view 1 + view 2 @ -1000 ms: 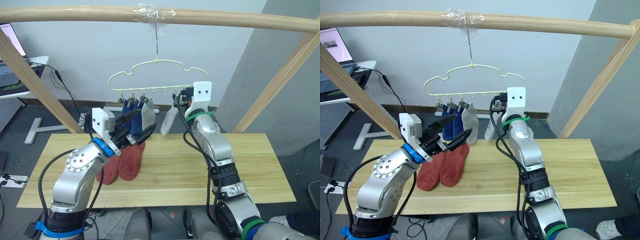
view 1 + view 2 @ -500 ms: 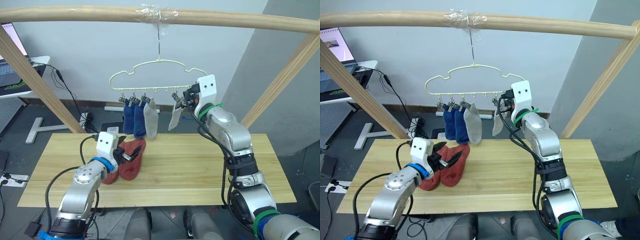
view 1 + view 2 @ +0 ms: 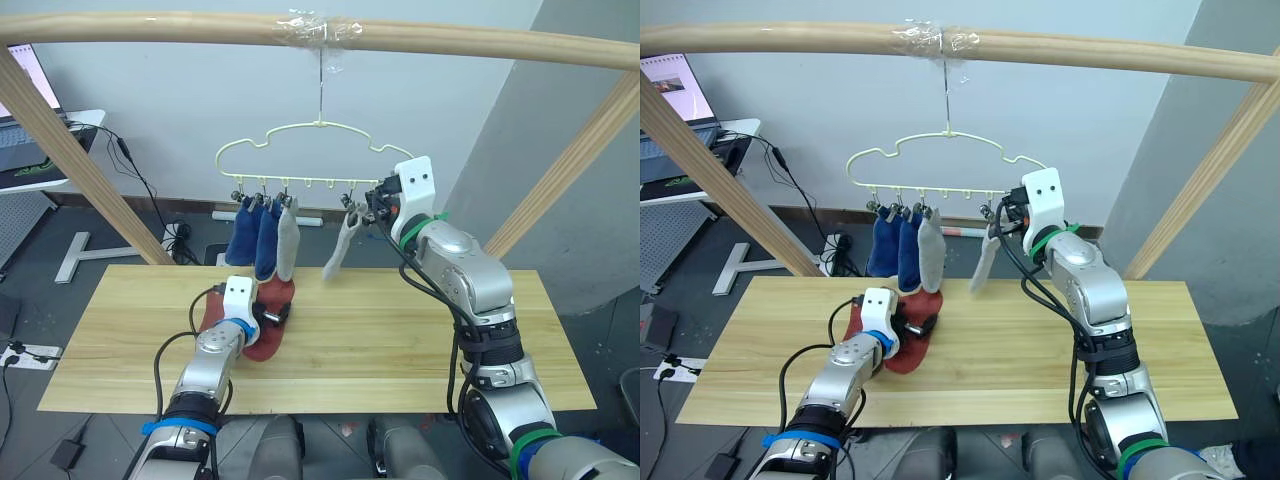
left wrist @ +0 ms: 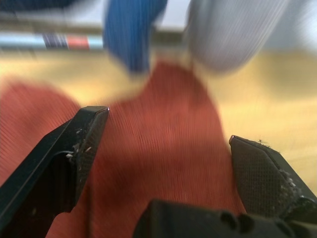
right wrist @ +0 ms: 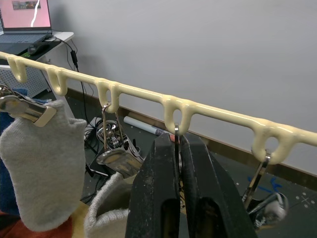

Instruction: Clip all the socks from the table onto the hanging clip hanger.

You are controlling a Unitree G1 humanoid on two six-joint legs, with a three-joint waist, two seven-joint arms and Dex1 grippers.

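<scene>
- I am seeing the left end effector [image 4: 163, 148] hovering low over the long table of light yellowish wood planks [image 3: 420, 340], its two black fingers spread apart on either side of a rust-red ankle sock [image 4: 163, 163], without pinching it.
- Two rust-red socks [image 3: 262, 318] are lying together on the table, at about 9 o'clock from its centre.
- The thin pale-yellow cloud-shaped wire clip hanger [image 3: 300, 140] is hanging by its hook from a round wooden pole [image 3: 150, 28] at 12 o'clock.
- Two royal blue socks [image 3: 255, 238] and a light grey sock [image 3: 287, 243] are dangling from its left clips.
- I am seeing the right end effector [image 5: 174, 163] raised at the hanger, fingers pressed together on a thin silver clip wire [image 5: 176, 139].
- A second light grey sock [image 3: 338, 250] is hanging from a clip just beside it.
</scene>
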